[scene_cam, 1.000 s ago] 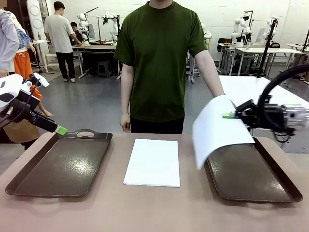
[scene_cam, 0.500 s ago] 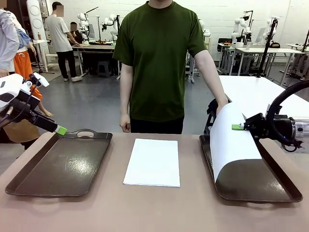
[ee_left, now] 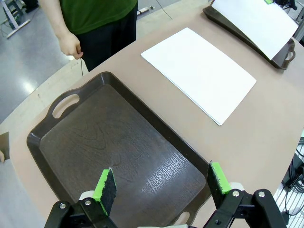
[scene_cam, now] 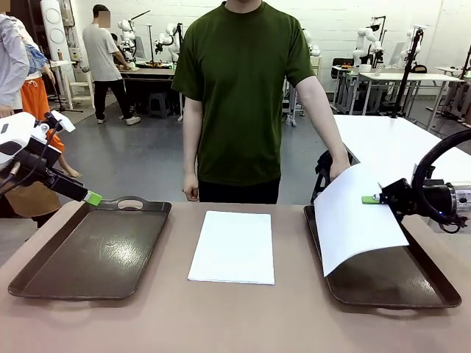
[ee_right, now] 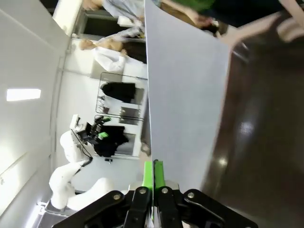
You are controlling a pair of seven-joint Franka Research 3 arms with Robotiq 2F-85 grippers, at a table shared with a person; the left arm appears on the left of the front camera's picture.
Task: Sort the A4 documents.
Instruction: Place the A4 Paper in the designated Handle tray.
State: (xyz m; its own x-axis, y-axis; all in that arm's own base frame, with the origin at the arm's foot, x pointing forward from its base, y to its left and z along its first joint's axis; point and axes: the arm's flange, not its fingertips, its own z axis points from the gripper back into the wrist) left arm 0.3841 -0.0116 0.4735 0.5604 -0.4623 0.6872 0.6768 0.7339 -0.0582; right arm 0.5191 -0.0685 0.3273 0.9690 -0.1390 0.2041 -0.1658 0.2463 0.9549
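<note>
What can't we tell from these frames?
- Front view: the held sheet covers much of the right tray; anything lying under it is hidden.
- Front and left wrist views: sheet count of the middle stack, edges too thin.
- Front view: person's hand by the held sheet, contact unclear.

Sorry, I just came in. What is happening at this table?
The right gripper is shut on the edge of one white sheet, holding it tilted over the right tray. More paper lies flat in the middle of the table. The left gripper hovers open above the left tray. A person stands opposite.
</note>
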